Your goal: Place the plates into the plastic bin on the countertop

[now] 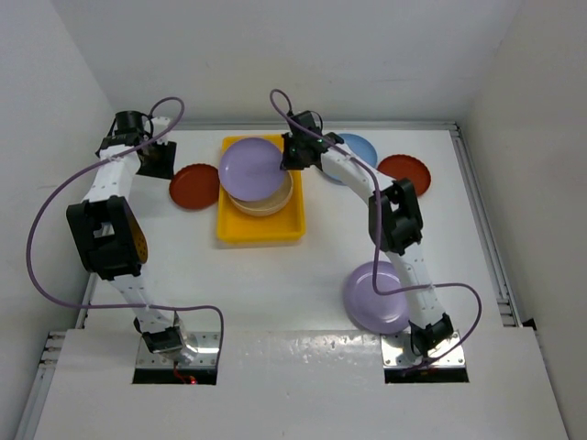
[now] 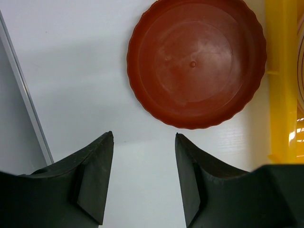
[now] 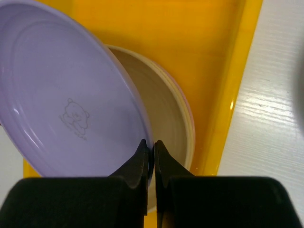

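The lilac plate point(image 3: 61, 95) is clamped by its rim between the closed jaws of the right gripper point(image 3: 148, 145). From the jaws it spreads away and to the left, and it is held tilted, not flat. It hangs over the bin point(image 3: 209, 47), directly above the stack already lying there. A cream plate point(image 3: 166, 109) is seen on top of that stack. The plates beneath it are mostly hidden, so they cannot be counted. Whether the low edge of the held plate touches the stack cannot be told. Since the plate is already above the bin, the coming move is judged to be a levelling and lowering onto the stack, followed by release. The risk is judged to be that the tilted plate slides off toward the bin's wall if it is let go too early.

The jaws of the left gripper point(image 2: 144, 137) are apart and hold nothing. A dark red plate point(image 2: 194, 61) lies flat on the countertop point(image 2: 71, 71) straight ahead of them, just beside the bin's left wall. The left arm is plainly the nearer one to it.

Outside the bin, on the right arm's side, three more plates lie on the countertop. A second lilac plate point(image 1: 371, 298) is near the right arm's base. A light blue plate point(image 1: 358, 147) is partly hidden by that arm. Another dark red plate point(image 1: 408, 170) lies beyond it.
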`<state>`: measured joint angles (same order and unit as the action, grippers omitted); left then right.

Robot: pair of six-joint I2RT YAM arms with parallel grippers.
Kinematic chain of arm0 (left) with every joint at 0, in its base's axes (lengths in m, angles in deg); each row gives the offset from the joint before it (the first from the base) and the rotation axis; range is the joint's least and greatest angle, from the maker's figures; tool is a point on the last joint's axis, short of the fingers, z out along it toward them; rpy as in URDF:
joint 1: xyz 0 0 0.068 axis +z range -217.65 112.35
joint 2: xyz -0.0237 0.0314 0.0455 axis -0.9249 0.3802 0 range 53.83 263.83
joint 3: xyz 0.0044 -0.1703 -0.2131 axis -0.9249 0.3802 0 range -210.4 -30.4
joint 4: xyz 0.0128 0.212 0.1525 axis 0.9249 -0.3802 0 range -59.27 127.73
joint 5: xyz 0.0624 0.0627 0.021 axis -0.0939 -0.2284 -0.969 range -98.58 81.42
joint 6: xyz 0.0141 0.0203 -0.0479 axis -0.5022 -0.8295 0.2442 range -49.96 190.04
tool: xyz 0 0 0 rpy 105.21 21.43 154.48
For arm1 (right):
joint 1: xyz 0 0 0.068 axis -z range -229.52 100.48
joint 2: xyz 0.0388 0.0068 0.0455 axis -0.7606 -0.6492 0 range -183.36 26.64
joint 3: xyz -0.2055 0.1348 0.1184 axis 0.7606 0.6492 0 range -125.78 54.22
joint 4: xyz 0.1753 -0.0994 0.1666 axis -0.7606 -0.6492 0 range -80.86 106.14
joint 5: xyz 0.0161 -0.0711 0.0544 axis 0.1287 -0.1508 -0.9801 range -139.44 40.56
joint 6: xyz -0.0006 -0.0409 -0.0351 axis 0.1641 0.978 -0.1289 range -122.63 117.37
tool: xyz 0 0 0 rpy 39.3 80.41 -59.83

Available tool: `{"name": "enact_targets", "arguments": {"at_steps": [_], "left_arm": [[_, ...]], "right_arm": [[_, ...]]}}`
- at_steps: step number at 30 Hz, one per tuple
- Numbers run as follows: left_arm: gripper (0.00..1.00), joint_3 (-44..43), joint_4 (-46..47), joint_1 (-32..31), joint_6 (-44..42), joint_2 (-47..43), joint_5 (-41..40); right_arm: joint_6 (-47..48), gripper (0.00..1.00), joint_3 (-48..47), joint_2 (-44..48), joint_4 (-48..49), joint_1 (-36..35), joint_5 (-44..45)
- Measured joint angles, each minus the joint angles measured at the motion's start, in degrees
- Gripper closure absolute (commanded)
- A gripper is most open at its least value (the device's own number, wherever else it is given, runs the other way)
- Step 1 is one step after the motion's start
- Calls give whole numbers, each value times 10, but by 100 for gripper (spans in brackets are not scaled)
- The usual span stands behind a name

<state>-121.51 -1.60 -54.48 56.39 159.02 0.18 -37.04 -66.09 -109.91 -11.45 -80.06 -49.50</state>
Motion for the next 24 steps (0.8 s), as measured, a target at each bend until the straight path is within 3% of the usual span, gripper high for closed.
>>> {"name": "enact_targets", "arguments": {"at_steps": [19,22,23,24], "left_arm": [[43,5,0,0,-3,-6,1],[43,5,0,0,-3,-7,1],[43,6,0,0,-4,-7,1],[43,6,0,0,-4,-8,1]], "right_arm": [[-20,99,81,27,5,4,-3],[-21,86,81,27,4,1,-1],[-21,78,81,27,4,1,0],[-22,62,81,27,5,1,0]]}}
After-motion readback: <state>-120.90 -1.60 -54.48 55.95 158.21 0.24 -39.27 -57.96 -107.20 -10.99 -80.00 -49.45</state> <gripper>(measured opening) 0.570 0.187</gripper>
